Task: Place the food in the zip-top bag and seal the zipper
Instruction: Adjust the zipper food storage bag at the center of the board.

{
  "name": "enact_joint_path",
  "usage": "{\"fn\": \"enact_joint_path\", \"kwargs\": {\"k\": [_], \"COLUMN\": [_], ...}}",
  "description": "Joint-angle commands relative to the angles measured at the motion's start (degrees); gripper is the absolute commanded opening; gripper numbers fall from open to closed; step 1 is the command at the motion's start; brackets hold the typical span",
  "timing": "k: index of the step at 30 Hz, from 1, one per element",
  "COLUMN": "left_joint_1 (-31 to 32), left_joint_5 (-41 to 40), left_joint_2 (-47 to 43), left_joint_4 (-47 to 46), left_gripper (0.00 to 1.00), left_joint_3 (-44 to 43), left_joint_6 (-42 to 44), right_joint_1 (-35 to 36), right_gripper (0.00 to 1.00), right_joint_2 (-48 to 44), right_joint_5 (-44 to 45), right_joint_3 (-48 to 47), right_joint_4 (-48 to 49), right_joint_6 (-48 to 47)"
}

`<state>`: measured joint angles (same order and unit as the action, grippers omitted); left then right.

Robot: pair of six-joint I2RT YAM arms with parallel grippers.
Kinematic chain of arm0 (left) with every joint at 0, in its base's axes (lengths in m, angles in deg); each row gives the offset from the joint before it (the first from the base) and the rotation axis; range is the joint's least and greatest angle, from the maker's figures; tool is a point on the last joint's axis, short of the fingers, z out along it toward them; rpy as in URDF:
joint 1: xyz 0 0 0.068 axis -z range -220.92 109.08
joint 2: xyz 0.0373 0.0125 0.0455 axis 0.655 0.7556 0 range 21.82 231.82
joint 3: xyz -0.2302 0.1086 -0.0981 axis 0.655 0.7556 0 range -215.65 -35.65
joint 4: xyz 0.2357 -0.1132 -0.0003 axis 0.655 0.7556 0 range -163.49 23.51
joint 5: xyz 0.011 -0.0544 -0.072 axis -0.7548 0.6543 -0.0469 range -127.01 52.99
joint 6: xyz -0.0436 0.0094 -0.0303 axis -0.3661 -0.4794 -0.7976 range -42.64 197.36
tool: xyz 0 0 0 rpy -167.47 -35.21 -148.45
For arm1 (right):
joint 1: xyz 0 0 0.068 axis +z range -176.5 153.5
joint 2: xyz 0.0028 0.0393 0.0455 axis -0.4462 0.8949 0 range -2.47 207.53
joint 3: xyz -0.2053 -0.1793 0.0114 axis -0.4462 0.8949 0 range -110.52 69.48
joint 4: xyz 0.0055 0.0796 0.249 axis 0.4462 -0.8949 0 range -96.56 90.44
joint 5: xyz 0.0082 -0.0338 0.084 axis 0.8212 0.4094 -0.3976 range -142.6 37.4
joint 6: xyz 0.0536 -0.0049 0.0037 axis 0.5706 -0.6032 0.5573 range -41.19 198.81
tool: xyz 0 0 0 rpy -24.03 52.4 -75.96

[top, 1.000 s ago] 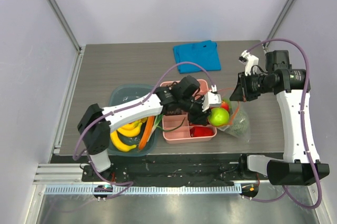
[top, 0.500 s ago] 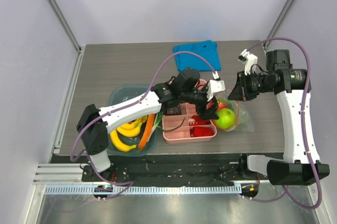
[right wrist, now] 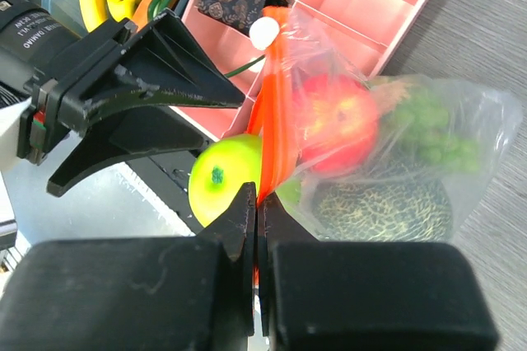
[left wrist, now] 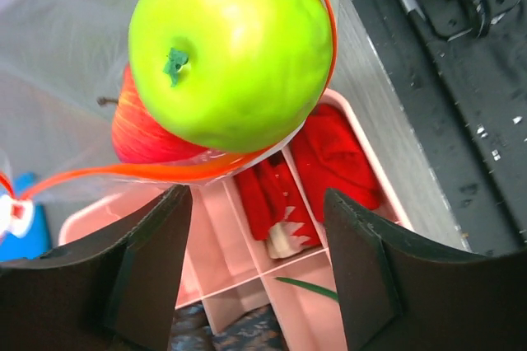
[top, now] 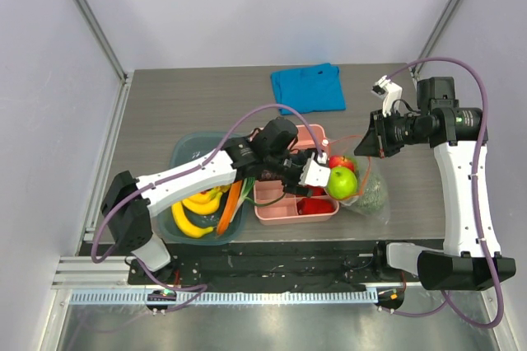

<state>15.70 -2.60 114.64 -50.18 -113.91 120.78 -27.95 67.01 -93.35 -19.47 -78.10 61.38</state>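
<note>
The green apple point(top: 342, 181) point(left wrist: 235, 46) point(right wrist: 221, 182) sits free in the mouth of the zip-top bag point(top: 377, 196) point(right wrist: 469, 153), and the orange-red zipper point(left wrist: 165, 171) point(right wrist: 276, 95) curves round it. Behind it, inside the bag, lie a red fruit point(left wrist: 136, 133) point(right wrist: 342, 120), the netted melon point(right wrist: 383, 211) and some blurred green pieces. My left gripper point(top: 317, 172) point(left wrist: 255, 203) is open just left of the apple, over the pink tray, holding nothing. My right gripper point(top: 362, 147) point(right wrist: 257, 203) is shut on the zipper and holds the bag's mouth up.
A pink compartment tray point(top: 280, 212) point(left wrist: 222, 260) with red cloth items point(left wrist: 333, 153) lies left of the bag. A teal bin point(top: 188, 150) with bananas and a carrot stands further left. A blue cloth point(top: 309, 87) lies at the back. The table's front edge is close by.
My left gripper has opened and let go of the green apple at the bag's mouth. The right gripper has kept its hold.
</note>
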Motion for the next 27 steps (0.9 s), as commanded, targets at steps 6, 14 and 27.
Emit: {"fn": "enact_joint_path", "kwargs": {"k": [6,14,27], "left_joint_1": [2.1,2.4,3.6], "left_joint_5": [1.7,-2.1,0.4], "left_joint_2": [2.1,5.5,6.4], "left_joint_4": [-1.7,0.4,2.7], "left_gripper": [0.67,0.68,0.73], "left_joint_3": [-5.3,-7.8,-11.4], "left_joint_6": [7.9,14.8,12.1], "right_joint_1": [0.3,0.3,0.3], "right_gripper": [0.01,0.01,0.01], "right_joint_2": [-0.4,0.0,0.0], "right_joint_5": [-5.0,-6.2,-7.2], "right_joint_3": [-2.7,-2.7,-2.2], "right_joint_4": [-4.7,-5.3,-5.2], "right_joint_6": [-1.2,-2.0,-2.2]}}
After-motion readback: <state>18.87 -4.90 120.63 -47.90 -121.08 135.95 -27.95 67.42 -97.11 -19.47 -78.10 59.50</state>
